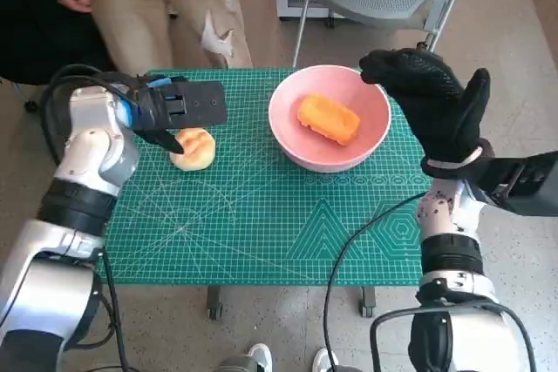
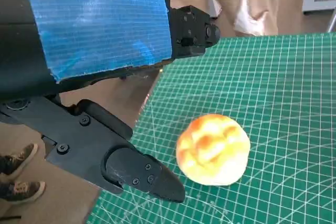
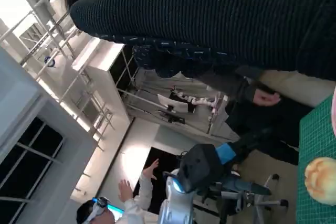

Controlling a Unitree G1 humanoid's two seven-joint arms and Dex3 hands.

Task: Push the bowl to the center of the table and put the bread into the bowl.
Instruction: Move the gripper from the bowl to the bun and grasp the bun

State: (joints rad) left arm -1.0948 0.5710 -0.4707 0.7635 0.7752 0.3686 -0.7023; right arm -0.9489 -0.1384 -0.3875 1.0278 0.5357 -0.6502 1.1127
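1. The bowl [image 1: 330, 118] sits upper centre of the frame, one orange bread [image 1: 329, 118] already inside.
2. The round bun [image 1: 193, 147] lies left on the mat [image 1: 261, 215], ungrasped.
3. The left hand [image 1: 179, 111] hovers spread over the bun; the right hand [image 1: 433, 106] is raised, fingers apart, beside the bowl.

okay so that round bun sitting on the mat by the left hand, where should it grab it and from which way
Probably from above, across the widest part of the round bun. It sits as a low dome flat on the green mat with bare mat all round it, so fingers can close on opposite sides. The left hand hovers just over it, holding nothing.
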